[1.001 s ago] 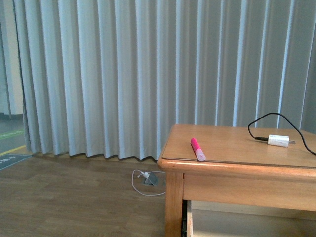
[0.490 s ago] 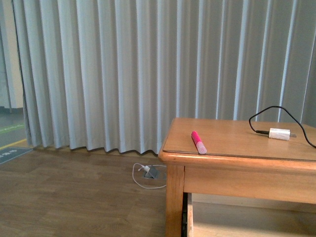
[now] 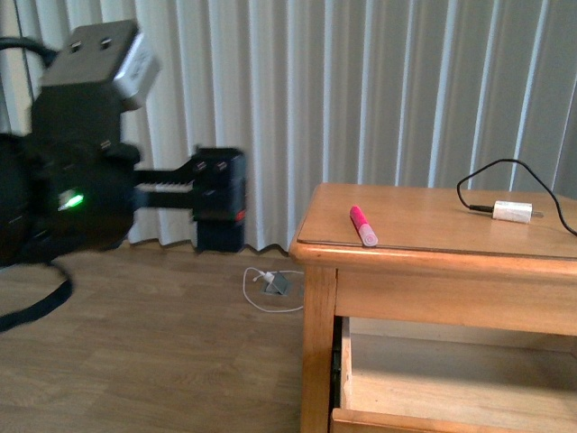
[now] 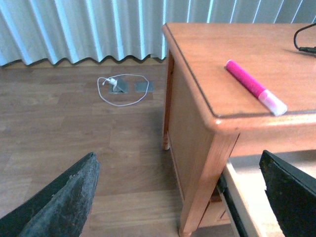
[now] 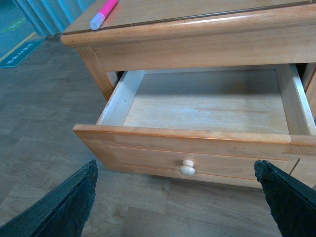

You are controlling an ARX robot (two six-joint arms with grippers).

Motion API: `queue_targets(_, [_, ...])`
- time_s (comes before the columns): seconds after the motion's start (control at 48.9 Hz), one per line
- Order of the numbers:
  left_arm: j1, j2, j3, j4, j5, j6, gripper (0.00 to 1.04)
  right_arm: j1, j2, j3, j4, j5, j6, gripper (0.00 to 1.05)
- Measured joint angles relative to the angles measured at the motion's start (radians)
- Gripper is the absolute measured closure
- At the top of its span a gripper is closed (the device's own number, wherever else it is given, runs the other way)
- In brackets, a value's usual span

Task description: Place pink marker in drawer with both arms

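The pink marker lies on the wooden cabinet's top near its front left corner, whitish cap end toward the front edge. It also shows in the left wrist view and the right wrist view. The upper drawer stands pulled out and empty, with its round pale knob on the front. My left gripper is open and empty, off the cabinet's left corner, short of the marker. My left arm shows blurred at the left. My right gripper is open and empty, in front of the drawer's knob.
A white charger plug with a black cable lies at the back right of the cabinet top. A white cable lies on the wooden floor by the grey curtains.
My left arm has come into the front view from the left. The view has shifted, so more of the open drawer shows. The marker has not moved on the top.
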Motion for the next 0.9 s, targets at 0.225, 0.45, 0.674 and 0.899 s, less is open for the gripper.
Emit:
queue_targets(0.225, [-0.057,0.198,0.290,-0.090,0.020,0.016,0.06,0.000,0.000,0.000,0.000,0.000,0.000,0.08])
queue_targets(0.45, [-0.087,0.401,0.573,-0.248,0.020,0.022,0.06,0.000,0.000,0.000,0.000,0.000,0.000,0.08])
queue_targets(0.674, [-0.105,0.568,0.768,-0.342,0.014,0.021,0.06,0.000,0.000,0.000,0.000,0.000,0.000,0.08])
queue_targets(0.899, [-0.136,0.668,0.889,-0.404,0.015,0.039,0.06,0.000,0.000,0.000,0.000,0.000,0.000,0.08])
